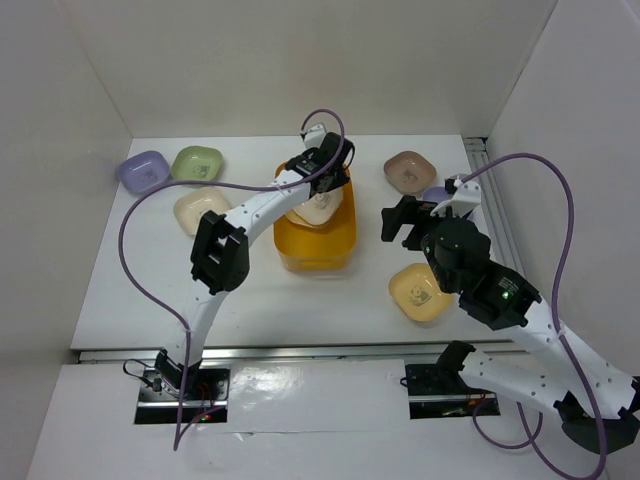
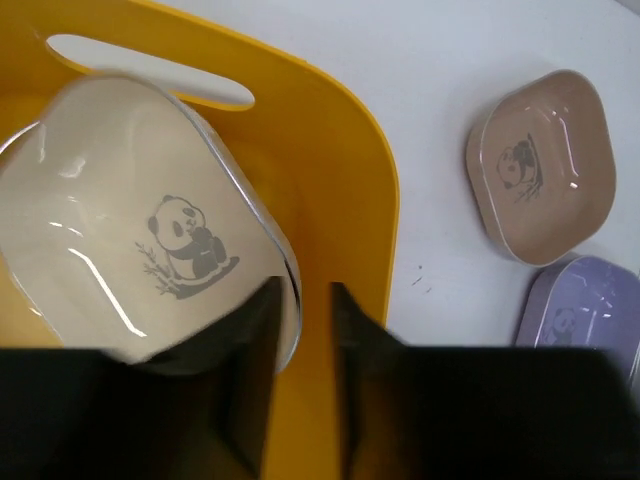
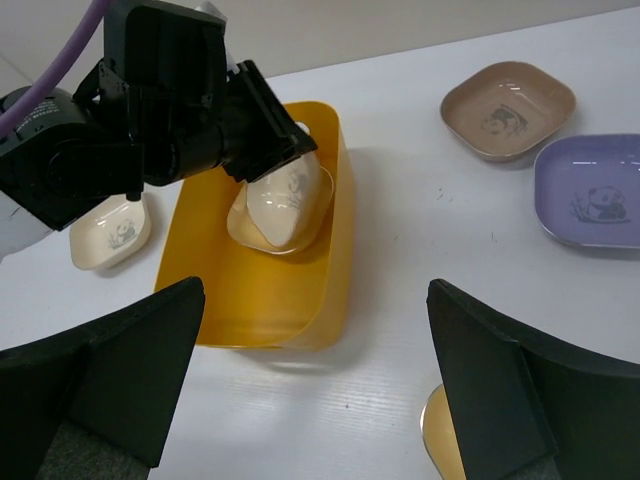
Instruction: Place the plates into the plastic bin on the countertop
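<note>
One cream plate point(image 3: 285, 200) stands tilted at the far end of the plastic bin point(image 3: 250, 300), leaning on its wall. The bin sits mid countertop point(image 1: 250, 290). The left gripper point(image 2: 305, 380) has its jaws only a little apart at the plate's rim. I cannot tell if they pinch it. The right gripper point(image 3: 315, 295) hangs right of the bin, jaws wide, holding nothing. Its arm hides part of a lilac plate point(image 1: 436, 193). A brown plate point(image 1: 408, 172) lies just beyond.
</note>
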`<state>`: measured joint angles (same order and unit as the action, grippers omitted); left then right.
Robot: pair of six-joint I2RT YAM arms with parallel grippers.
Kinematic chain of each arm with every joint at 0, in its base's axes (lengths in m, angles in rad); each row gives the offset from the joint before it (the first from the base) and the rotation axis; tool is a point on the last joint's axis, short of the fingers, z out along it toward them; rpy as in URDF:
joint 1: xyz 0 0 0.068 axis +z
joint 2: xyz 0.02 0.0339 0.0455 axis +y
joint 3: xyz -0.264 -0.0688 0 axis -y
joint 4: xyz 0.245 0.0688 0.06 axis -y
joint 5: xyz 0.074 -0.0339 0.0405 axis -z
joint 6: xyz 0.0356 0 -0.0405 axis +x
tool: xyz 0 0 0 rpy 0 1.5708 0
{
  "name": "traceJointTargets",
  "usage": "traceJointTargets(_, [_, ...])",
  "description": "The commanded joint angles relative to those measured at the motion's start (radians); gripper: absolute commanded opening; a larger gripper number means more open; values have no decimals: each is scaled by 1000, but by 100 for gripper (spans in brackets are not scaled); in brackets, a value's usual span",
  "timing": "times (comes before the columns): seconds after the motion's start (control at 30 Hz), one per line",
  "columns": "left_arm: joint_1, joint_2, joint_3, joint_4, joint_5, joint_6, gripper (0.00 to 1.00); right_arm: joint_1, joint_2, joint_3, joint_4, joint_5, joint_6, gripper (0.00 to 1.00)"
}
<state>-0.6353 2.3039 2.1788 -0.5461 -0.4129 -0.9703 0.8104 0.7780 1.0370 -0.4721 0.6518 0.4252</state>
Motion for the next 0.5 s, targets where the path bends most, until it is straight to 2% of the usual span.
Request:
traceJointTargets(0.0, [6, -40, -13, 41, -15, -7, 44, -8, 12, -3, 26, -15, -17, 99])
traceJointTargets(0.03, [-7, -69, -13, 51, -30, 2, 67, -8, 12, -3, 35, -24, -26, 99])
traceJointTargets(0.07, [-21, -86, -25, 51, -44, 2, 74, -8, 23, -3, 35, -33, -26, 99])
traceJointTargets(0.17, [-44, -168, -45, 60, -76, 19, 82, -8, 32, -3, 46, -34, -26, 99])
traceJointTargets(0.2, [-44, -193, -45, 60, -92, 28, 90, -8, 32, -12, 56, -34, -26, 99])
traceJointTargets(0.3, [-55, -317, -111, 60, -148, 51, 99, -8, 41, -23, 67, -34, -26, 99])
traceJointTargets(0.47, [-6, -509, -281, -13, -308, 12, 99, -17, 63, -67, 118, -52, -17, 99])
